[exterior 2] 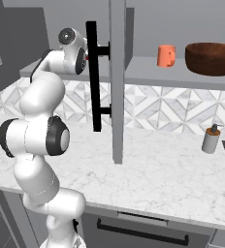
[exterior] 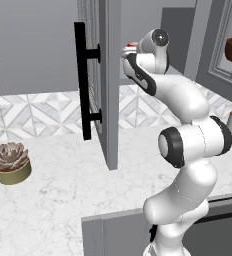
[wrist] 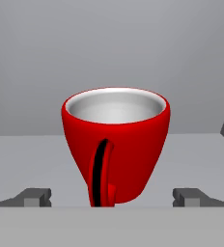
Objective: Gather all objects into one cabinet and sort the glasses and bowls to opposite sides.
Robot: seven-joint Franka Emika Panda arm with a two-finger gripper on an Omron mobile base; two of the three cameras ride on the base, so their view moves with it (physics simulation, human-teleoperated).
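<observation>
The gripper (wrist: 112,198) stands spread wide, its two dark fingertips (wrist: 34,197) low at either side of the hand view, holding nothing. Between them, a little beyond the tips and touching neither, the red cup (wrist: 116,144) stands upright on the flat grey shelf (wrist: 32,159); its handle faces the camera and its pale inside shows over the rim (the cup sits centred in the gap between the fingers). Behind it rises the plain grey back wall of the cabinet.

In the base views the white arm (exterior: 188,140) reaches up from the counter edge, its hand pushed in at shelf level behind the open cabinet door (exterior 2: 117,72). A sliver of the red cup shows just past the wrist in the left base view. The door hangs edge-on toward the cameras, its long black bar handle (exterior 2: 93,72) just beside the wrist.

In the neighbouring cabinet, on the far side of the door from the hand, the orange cup (exterior 2: 166,55) stands upright, with the large brown wooden bowl (exterior 2: 211,58) near it and apart from it. Both are well apart from the gripper.

Below, on the marble counter (exterior 2: 163,169), a white soap dispenser (exterior 2: 211,139) stands near the tiled wall, and a potted succulent (exterior: 10,162) sits at the other end
</observation>
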